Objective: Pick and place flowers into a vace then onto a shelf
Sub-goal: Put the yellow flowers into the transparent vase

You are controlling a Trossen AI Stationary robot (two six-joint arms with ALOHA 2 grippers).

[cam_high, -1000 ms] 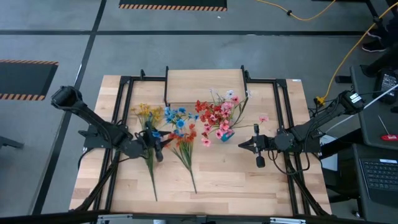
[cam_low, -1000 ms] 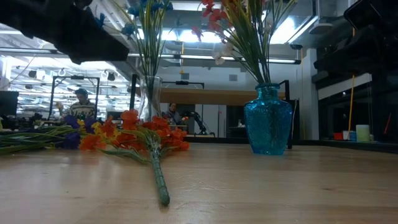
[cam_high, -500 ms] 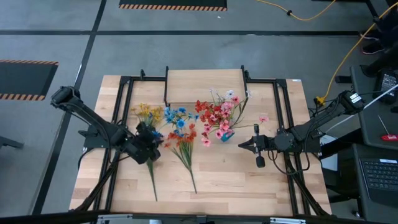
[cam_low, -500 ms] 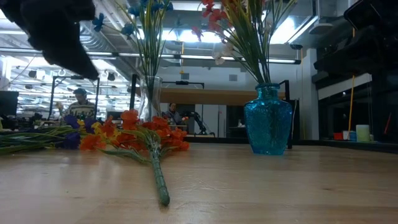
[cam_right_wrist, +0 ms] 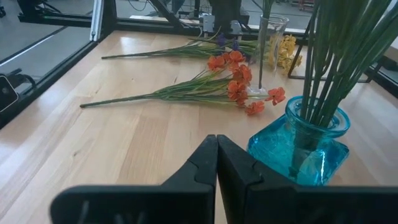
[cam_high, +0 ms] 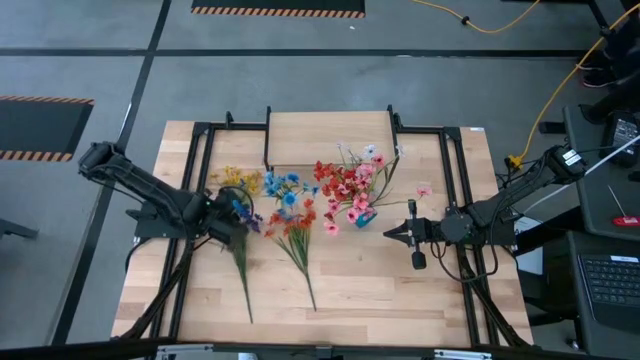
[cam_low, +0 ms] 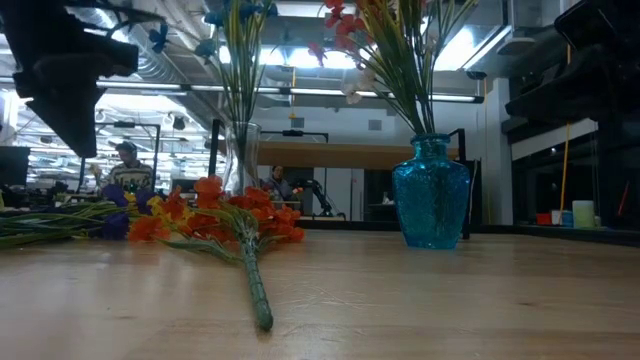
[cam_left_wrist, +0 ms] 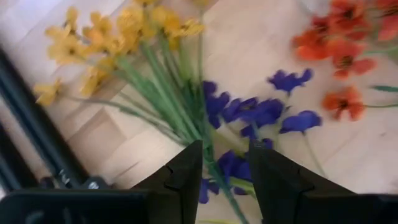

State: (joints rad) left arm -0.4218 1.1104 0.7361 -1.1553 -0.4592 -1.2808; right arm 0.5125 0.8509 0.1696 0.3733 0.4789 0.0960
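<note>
Left gripper, fingers parted, hovers over the yellow-and-purple flower spray lying at the wooden table's nine o'clock; right gripper, fingers pressed together, waits at three o'clock.

high: straight down, far | low: table-level, faces room | wrists: close, past fingers | shared: blue vase
</note>
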